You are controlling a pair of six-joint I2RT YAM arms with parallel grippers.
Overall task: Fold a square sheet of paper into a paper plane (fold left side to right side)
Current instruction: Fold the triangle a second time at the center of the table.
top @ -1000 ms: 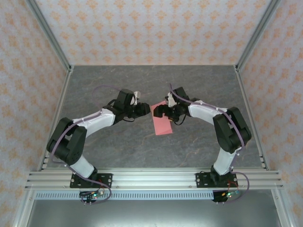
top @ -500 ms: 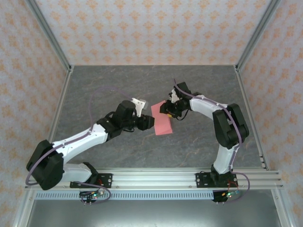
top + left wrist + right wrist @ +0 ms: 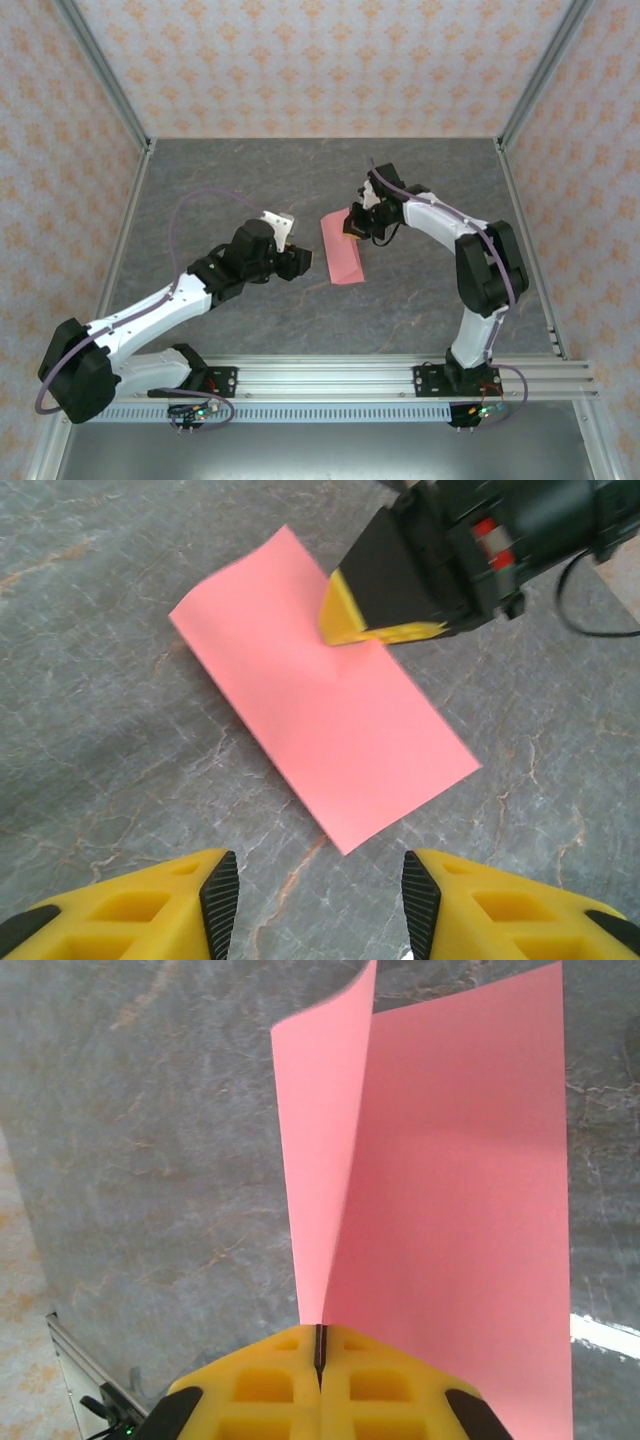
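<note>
The square sheet of paper (image 3: 341, 252) is salmon pink and lies folded into a long rectangle on the grey marbled table. My right gripper (image 3: 352, 229) is shut on the edge of the sheet's top layer (image 3: 330, 1160), which rises off the lower layer (image 3: 470, 1190) like a flap. In the right wrist view its yellow jaws (image 3: 320, 1345) meet with the paper edge between them. My left gripper (image 3: 320, 895) is open and hangs just short of the sheet's near corner (image 3: 345, 845), touching nothing. It sits left of the paper (image 3: 303, 262) in the top view.
Aluminium rails (image 3: 320, 378) run along the near edge where both arm bases are bolted. Patterned walls (image 3: 330, 60) and corner posts (image 3: 105, 80) close in the table. Bare grey tabletop (image 3: 300, 180) surrounds the paper.
My right gripper has closed on the paper's edge and lifted the top layer. My left arm has pulled back to the left, off the paper, its jaws a little wider.
</note>
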